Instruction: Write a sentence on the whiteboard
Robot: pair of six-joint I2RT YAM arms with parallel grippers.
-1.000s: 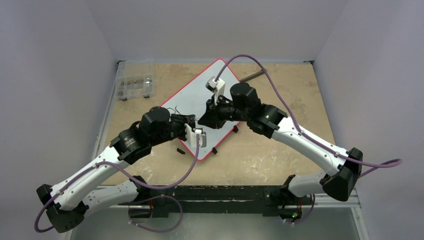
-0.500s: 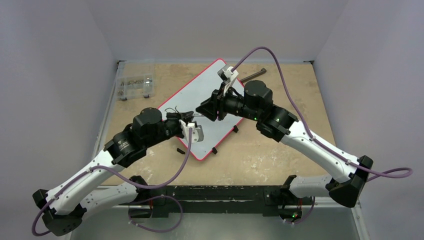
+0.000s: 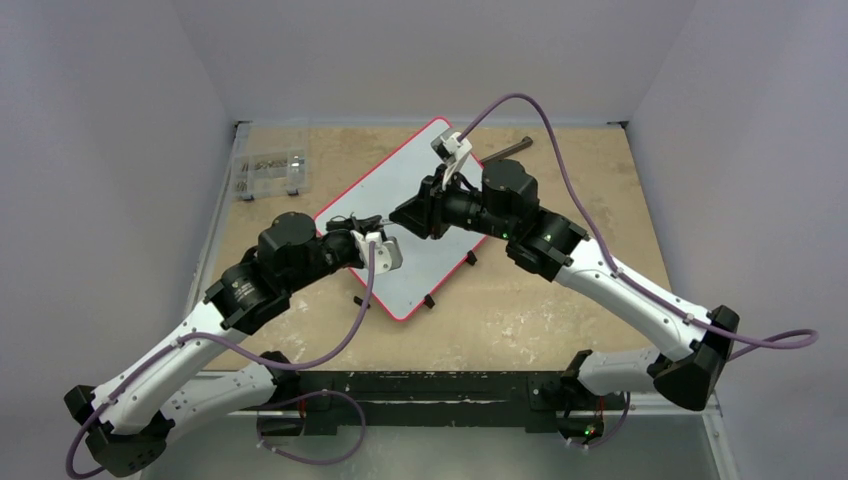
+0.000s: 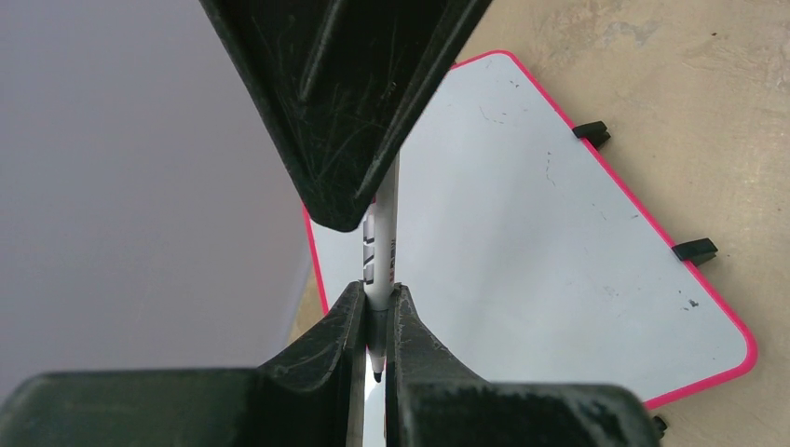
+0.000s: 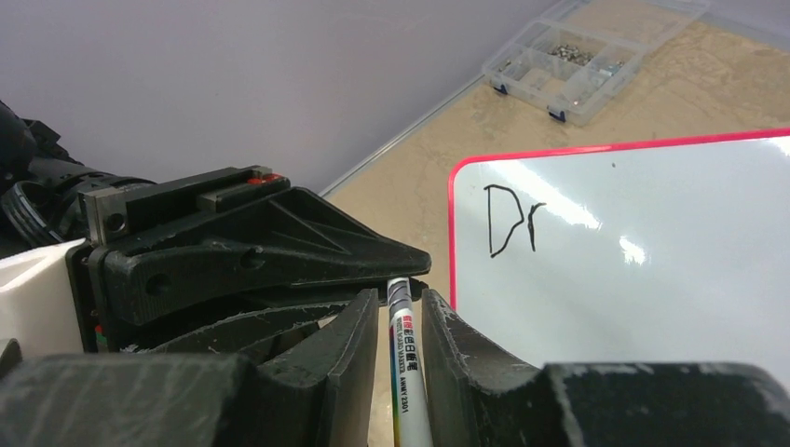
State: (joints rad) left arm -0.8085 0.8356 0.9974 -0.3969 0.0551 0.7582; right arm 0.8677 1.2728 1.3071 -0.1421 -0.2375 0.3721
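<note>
The sentence stands at only 2 black letters, "Dr", near 1 rounded corner of the whiteboard. The rest of its white face is bare apart from a few faint specks. The whiteboard lies flat on the table, turned diagonally, 1 corner pointing at the far edge, about midway between the left and right edges. 2 black clips sit on its near-right rim.

Above the board's left part the 2 arms meet tip to tip on 1 white marker. The left gripper is clamped on it near its dark tip. The right gripper has its fingers close on either side of the barrel; whether they press it I cannot tell.

A clear compartment box sits by the table's far-left corner.
</note>
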